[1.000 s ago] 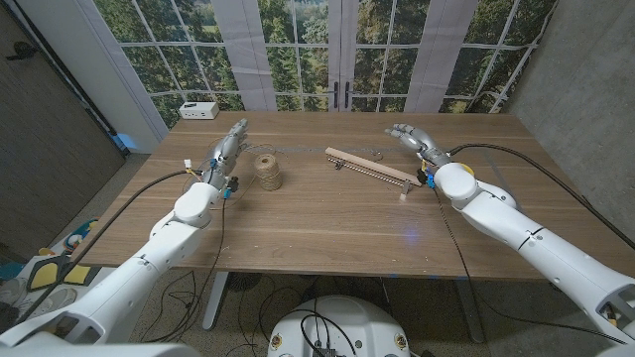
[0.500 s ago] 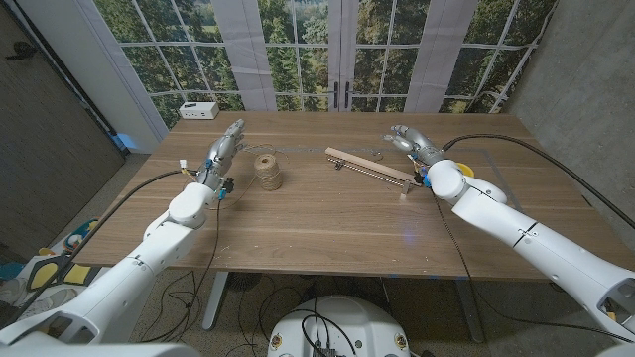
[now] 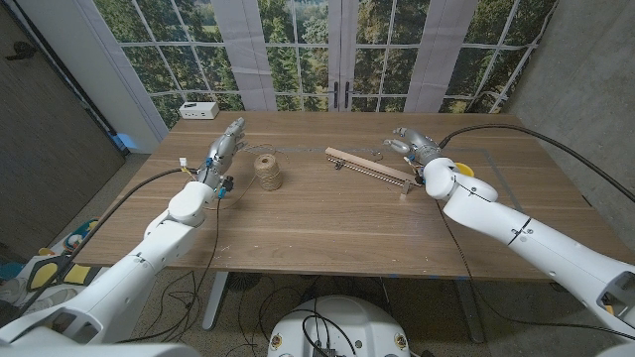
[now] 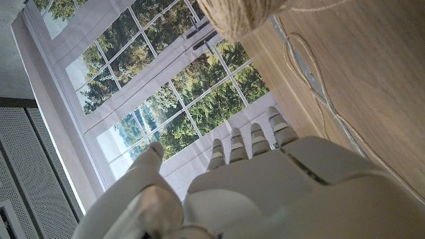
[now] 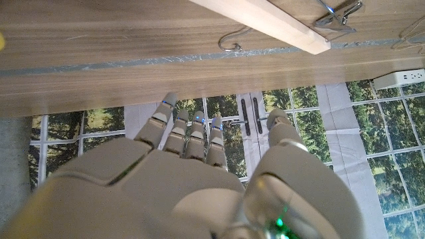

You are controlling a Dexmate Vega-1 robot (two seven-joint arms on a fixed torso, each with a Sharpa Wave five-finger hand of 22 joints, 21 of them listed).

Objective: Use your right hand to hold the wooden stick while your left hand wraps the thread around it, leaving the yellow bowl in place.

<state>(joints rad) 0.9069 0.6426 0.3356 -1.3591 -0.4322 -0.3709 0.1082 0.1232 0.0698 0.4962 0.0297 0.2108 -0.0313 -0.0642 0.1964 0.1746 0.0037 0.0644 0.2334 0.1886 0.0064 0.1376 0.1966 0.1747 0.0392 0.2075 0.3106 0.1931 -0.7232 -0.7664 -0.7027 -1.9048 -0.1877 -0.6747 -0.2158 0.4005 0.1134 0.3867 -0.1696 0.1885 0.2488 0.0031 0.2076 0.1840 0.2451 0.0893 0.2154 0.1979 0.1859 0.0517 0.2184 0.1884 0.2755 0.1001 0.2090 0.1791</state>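
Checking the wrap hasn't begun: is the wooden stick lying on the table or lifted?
Lying on the table: the wooden stick lies bare, with the right hand beside it, holding nothing.

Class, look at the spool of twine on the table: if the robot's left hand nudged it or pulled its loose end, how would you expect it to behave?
The spool of twine stands upright on its end, so a light nudge would probably slide it rather than roll it. It looks small and likely light, so a pull on the loose thread might tip or drag it. The thread lies in slack curves, so it is floppy.

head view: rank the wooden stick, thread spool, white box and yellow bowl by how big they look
1. wooden stick, longest by far
2. thread spool
3. white box, near the spool's size but farther from the camera, so unsure
4. yellow bowl, mostly hidden by the right arm, cannot rank fairly
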